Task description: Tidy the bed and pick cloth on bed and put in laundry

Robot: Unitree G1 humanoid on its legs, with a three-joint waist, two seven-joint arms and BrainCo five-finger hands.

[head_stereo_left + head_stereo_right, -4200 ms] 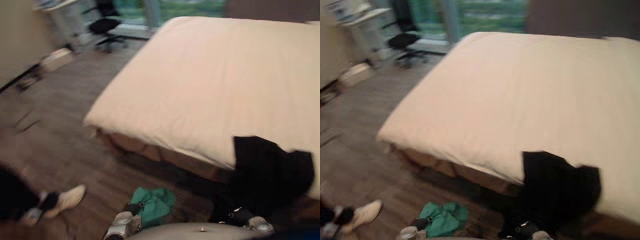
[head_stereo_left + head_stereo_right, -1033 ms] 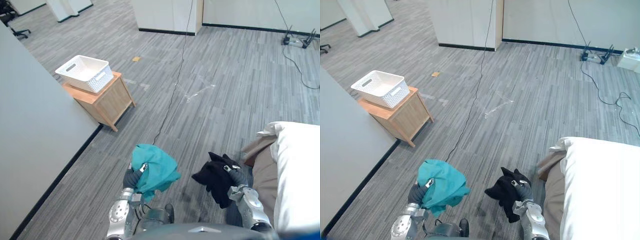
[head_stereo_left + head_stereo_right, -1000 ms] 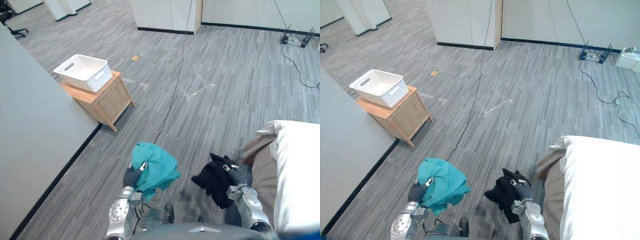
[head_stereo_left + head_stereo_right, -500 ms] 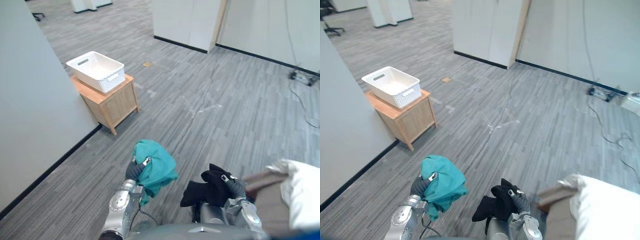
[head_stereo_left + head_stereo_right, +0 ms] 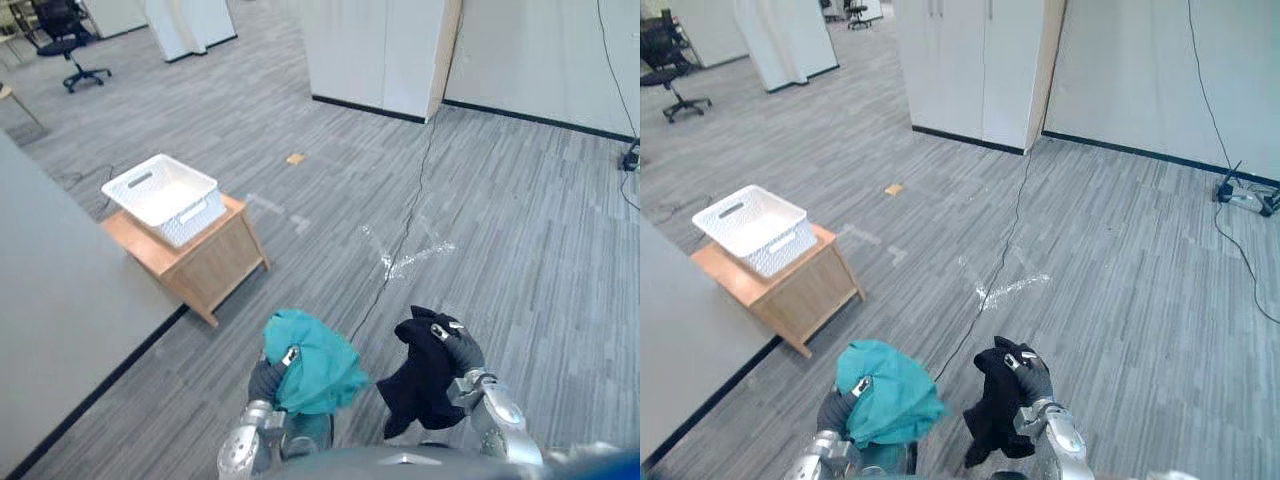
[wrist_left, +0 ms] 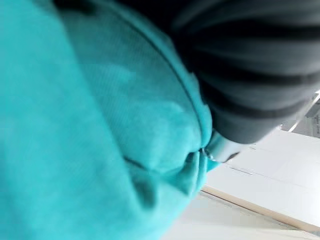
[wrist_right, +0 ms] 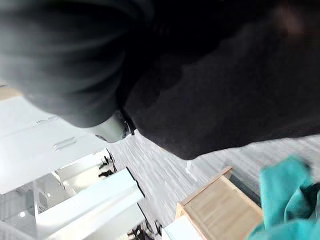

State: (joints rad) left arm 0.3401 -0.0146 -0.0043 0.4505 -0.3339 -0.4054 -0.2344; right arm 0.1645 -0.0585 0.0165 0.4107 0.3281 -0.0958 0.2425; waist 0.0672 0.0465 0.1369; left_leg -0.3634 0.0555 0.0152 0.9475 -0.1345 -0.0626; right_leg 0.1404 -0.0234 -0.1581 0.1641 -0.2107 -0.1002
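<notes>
Within clenched hands: teal cloth (image 5: 318, 368) in left hand (image 5: 266, 380), black cloth (image 5: 418, 385) in right hand (image 5: 462, 351).

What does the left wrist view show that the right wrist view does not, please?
Left wrist view: the left hand's dark cover from very close, pressed into the teal cloth it holds. Right wrist view: the right hand holding the black cloth, with the wooden stand and grey floor beyond. Shared: the teal cloth, which also appears at a corner of the right wrist view.
</notes>
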